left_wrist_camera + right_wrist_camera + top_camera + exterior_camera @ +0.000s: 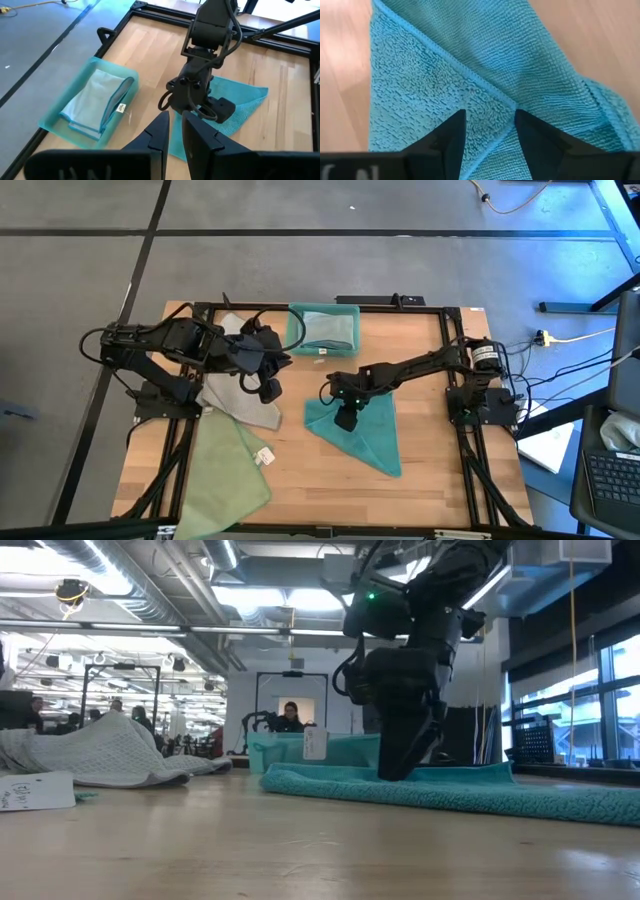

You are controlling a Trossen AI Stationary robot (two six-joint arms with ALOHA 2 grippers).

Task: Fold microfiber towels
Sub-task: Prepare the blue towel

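A teal microfiber towel (368, 435) lies folded and flat on the table's middle right. My right gripper (490, 117) stands open on the towel's far left part, pointing steeply down. A grey towel (238, 398) lies bunched on the left, and a pale green towel (228, 470) with a white tag is spread toward the near edge. My left gripper (175, 122) hovers shut above the grey towel with nothing in it. My right gripper rests its open fingertips (454, 131) on the teal towel's top layer, on either side of a hemmed edge (492, 94) that crosses the gap. The fingers come from above, slanting. The towel lies flat on the table, with no fold raised between the fingers.
A rigid teal bin (352, 315) at the far middle holds a folded pale towel (95, 97). Black frame rails (450, 360) border the table. Bare wood lies near the front, right of the green towel. People sit in the room beyond the table.
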